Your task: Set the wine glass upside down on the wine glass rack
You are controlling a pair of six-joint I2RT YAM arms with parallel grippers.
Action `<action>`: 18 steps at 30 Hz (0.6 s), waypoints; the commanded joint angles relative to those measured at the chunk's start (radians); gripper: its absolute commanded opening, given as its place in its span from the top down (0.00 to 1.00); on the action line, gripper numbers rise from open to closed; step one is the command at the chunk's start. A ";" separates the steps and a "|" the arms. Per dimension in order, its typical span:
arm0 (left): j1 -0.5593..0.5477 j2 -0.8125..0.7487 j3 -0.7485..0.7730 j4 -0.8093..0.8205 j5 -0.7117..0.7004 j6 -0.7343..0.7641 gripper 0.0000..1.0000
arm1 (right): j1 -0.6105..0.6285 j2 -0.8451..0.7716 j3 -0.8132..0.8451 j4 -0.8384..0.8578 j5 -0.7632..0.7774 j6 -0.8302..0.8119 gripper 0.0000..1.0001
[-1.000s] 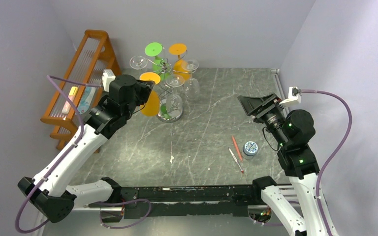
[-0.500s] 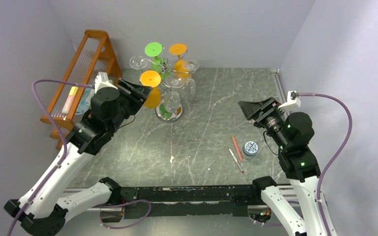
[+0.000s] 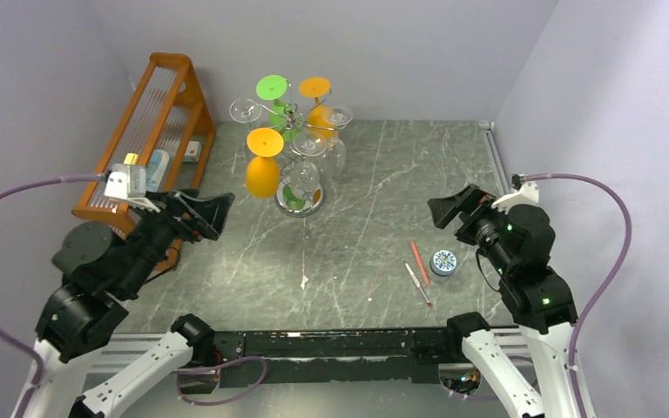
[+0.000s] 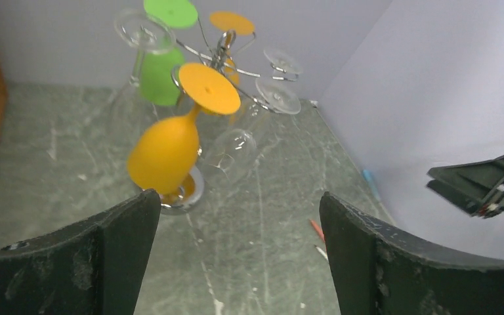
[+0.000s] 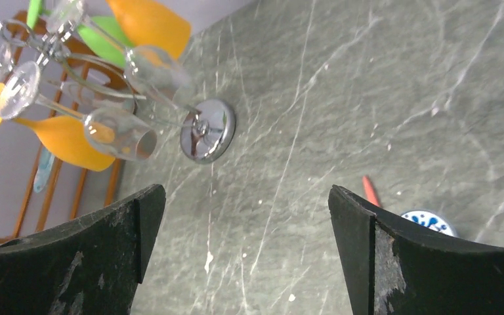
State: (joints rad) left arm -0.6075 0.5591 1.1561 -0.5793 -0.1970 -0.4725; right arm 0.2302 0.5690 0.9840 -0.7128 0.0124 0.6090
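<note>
Hanging inverted on rack (image 3: 294, 131), orange glass (image 3: 262, 174), apart from L tool (image 3: 218, 218), R tool (image 3: 451, 207), both spread

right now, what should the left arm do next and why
Probably draw the open left gripper back toward its base: the orange wine glass hangs upside down on the wine glass rack, and the right gripper is open and empty too.
</note>
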 commanded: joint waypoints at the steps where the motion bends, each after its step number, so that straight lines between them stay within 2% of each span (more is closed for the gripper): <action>1: 0.007 0.046 0.177 -0.220 0.005 0.240 0.06 | 0.003 -0.029 0.109 -0.046 0.094 -0.104 0.00; 4: 0.006 0.073 0.297 -0.356 -0.023 0.265 0.05 | 0.004 -0.047 0.167 -0.049 0.084 -0.131 0.00; 9: 0.007 0.063 0.435 -0.431 -0.065 0.265 0.04 | 0.003 -0.058 0.249 -0.085 0.092 -0.154 0.00; 13: 0.007 0.036 0.479 -0.445 -0.106 0.257 0.04 | 0.004 -0.060 0.289 -0.099 0.087 -0.164 0.00; 18: 0.007 0.025 0.483 -0.445 -0.094 0.245 0.04 | 0.004 -0.067 0.295 -0.087 0.045 -0.173 0.00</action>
State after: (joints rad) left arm -0.6075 0.5842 1.6341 -0.9737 -0.2737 -0.2390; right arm 0.2302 0.5117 1.2663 -0.7776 0.0845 0.4648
